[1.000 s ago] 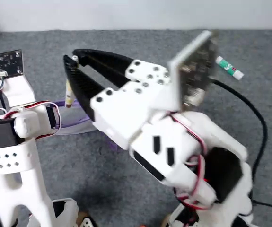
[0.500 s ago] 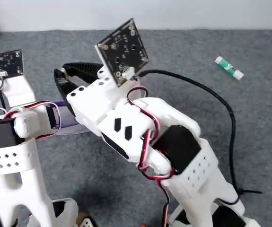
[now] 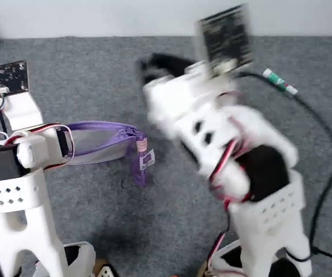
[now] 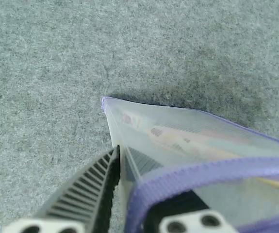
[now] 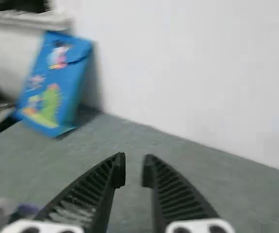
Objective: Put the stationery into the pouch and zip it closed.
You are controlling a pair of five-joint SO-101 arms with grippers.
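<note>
Grey carpet (image 3: 96, 75), white wall (image 5: 202, 73), left pincer (image 4: 124, 167) clamping pouch (image 3: 99, 147), right pincer (image 5: 133, 170) slightly parted

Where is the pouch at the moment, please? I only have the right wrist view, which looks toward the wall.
Observer: The pouch lies on the grey carpet, left of centre in the high view.
Operator: Is anything holding it?
Observer: Yes, the left gripper is shut on one corner of it, with the jaws on either side of the clear wall.
Operator: Is any stationery outside it?
Observer: A glue stick lies on the carpet at the far right of the high view, well apart from the pouch.
</note>
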